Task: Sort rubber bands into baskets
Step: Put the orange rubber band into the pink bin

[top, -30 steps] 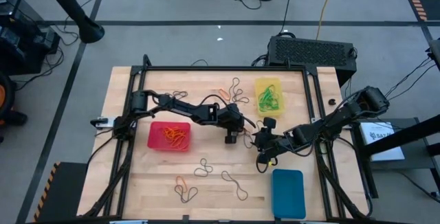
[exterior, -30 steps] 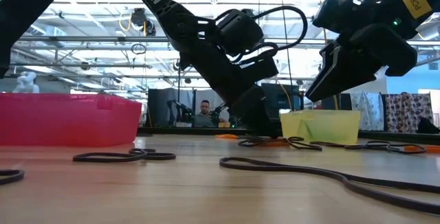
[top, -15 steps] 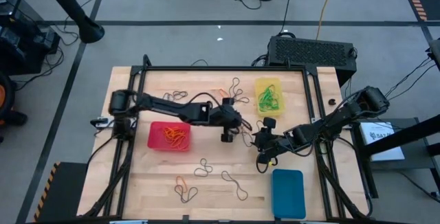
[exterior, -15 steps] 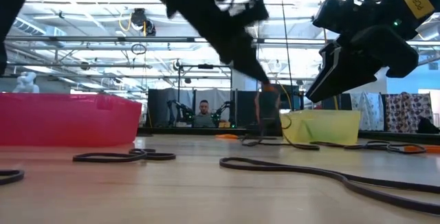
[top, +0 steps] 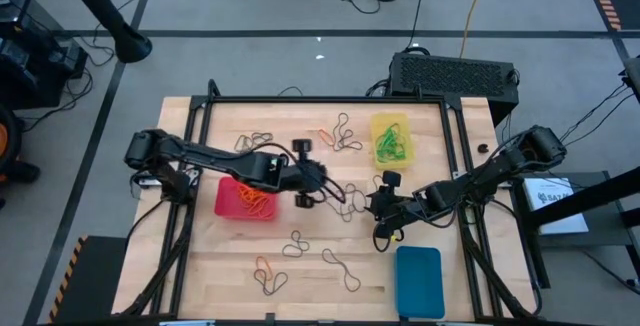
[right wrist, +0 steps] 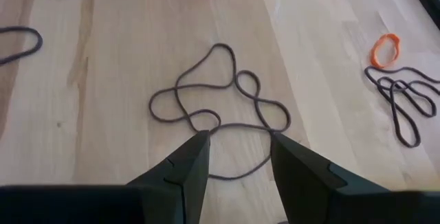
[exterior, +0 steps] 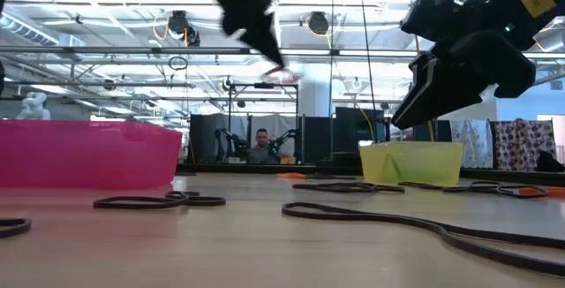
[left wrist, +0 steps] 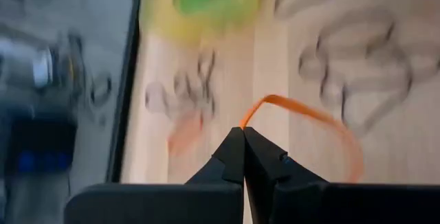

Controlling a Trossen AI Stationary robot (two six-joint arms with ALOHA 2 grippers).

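The bench (top: 320, 266) is pale planked wood, smooth with a soft sheen. The red basket (exterior: 88, 151) and yellow basket (exterior: 415, 160) look like translucent glossy plastic; the blue basket (top: 418, 281) seems matt plastic. Rubber bands (right wrist: 220, 114) are thin, matt elastic. Both arms are dark matt.

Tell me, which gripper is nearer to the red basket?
Left. The left gripper, shut on an orange rubber band, hovers just beside the red basket. The right gripper, open, is farther away, near the blue basket.
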